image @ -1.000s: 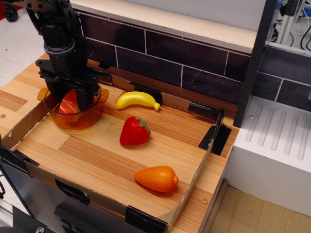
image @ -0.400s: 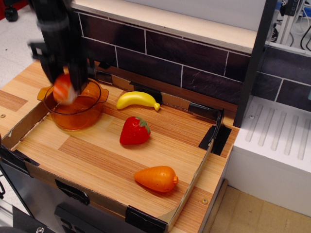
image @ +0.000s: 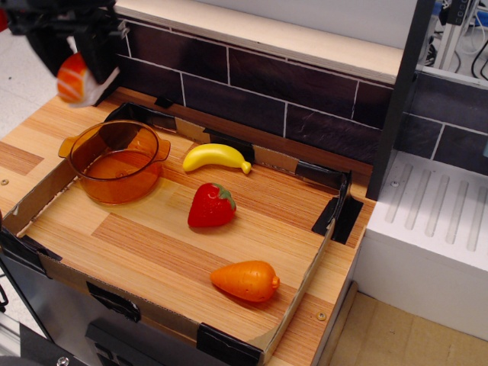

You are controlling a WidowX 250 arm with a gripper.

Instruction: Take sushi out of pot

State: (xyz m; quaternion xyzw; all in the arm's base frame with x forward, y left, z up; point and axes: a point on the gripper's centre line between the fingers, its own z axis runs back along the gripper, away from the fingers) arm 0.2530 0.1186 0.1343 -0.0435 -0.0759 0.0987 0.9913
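My gripper [image: 78, 65] is at the top left of the view, high above the table, shut on the sushi [image: 77, 77], a small orange piece with white stripes over a white base. The sushi hangs in the air above and to the left of the pot [image: 116, 161]. The pot is a round, see-through orange bowl with two small side handles; it stands empty at the left of the wooden tray. The upper part of the gripper is cut off by the frame edge.
A yellow banana [image: 216, 158], a red strawberry [image: 211, 205] and an orange carrot [image: 246, 280] lie on the wooden tray [image: 145, 244], which has low cardboard walls. A dark tiled wall [image: 290, 88] runs behind; a white drainer [image: 435, 221] stands at the right.
The gripper rose out of the pot with the sushi in it and moved up and to the left. The pot now stands empty.
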